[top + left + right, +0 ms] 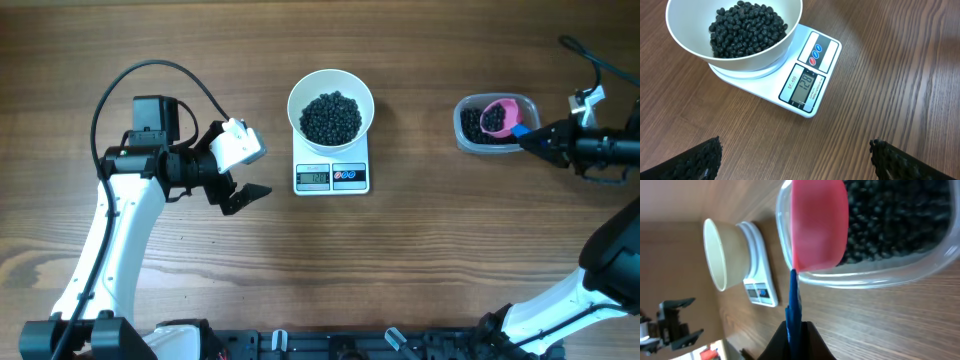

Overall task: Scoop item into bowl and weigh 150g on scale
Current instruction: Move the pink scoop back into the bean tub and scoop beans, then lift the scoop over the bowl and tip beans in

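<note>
Refill step. Right tool [528,138] clamped on the blue handle of pink scoop [497,117], dipped in clear tub [463,135]. Black beans [331,117] heaped in white bowl [296,100] on scale [332,177]; readout looks short of target. Left tool [240,194] wide, idle. Next: a small scoopful, carried level.

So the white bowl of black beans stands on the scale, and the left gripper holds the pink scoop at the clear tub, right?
No: the right gripper holds the pink scoop at the clear tub, as the overhead view shows. The white bowl of black beans does stand on the scale.
</note>
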Tool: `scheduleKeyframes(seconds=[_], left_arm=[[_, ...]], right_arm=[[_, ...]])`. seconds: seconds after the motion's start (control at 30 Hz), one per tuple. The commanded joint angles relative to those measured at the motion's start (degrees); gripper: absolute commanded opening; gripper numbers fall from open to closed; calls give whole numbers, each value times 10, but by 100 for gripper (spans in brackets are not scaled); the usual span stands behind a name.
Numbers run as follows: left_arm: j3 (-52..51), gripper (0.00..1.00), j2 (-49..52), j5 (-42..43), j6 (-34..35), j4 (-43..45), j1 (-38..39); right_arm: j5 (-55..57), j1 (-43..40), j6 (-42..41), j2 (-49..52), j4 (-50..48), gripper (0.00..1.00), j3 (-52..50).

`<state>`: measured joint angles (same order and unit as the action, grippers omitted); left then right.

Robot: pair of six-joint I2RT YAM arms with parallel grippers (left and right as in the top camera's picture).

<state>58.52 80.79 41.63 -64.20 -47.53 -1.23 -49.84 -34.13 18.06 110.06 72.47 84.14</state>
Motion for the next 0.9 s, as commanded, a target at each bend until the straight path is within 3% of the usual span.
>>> scheduleKeyframes(seconds=[0.0,0.3,0.53,0.87], left_arm=[[3,100,2,3,3,0,-2],[3,100,2,3,3,0,-2],[3,100,2,3,3,0,-2],[3,100,2,3,3,0,-2]], right_arm=[[-75,-1,45,9,11,4,2],[-175,28,43,9,16,4,2],[-185,129,6,9,2,4,14],[-131,281,-80,9,-6,5,131]])
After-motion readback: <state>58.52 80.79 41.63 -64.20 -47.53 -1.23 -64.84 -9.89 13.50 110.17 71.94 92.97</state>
